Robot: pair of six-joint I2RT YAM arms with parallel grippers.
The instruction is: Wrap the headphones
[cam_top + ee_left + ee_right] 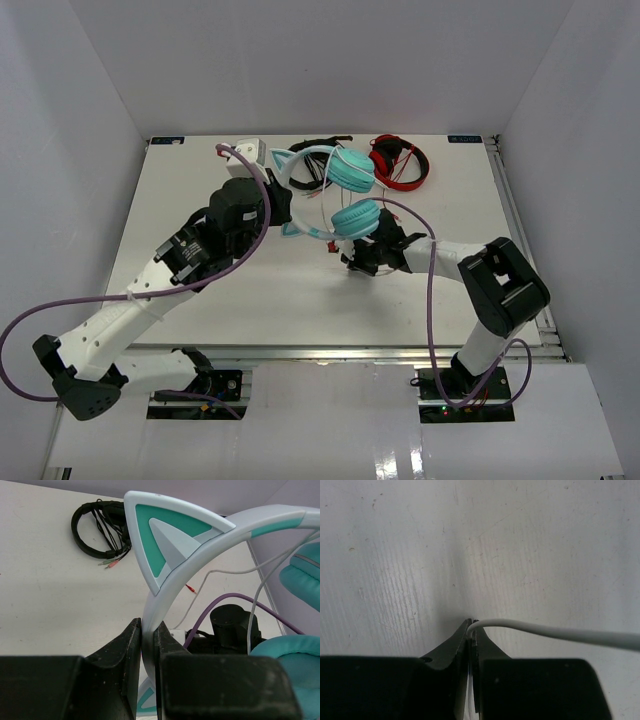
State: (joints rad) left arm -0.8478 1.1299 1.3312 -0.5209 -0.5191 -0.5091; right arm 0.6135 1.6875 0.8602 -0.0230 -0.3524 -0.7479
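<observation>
Mid-table, left jaws clamp headphones' (352, 170) headband (162, 597); right jaws pinch cable (560, 633).

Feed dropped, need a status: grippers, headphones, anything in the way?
Left gripper shut on headband. Right gripper shut on cable. Cable hangs loose, not wrapped. Black headphones and red headphones close behind.

Light: bright and even from overhead, the white table (180, 190) nearly washed out
Shadows: soft grey patch just ahead of the right gripper (470, 628)
Glare: sheen on the ledge (400, 450) well behind both grippers
Focus: left gripper (148, 630) fingers dark, blurred; headphones (170, 555) ahead of them sharp
</observation>
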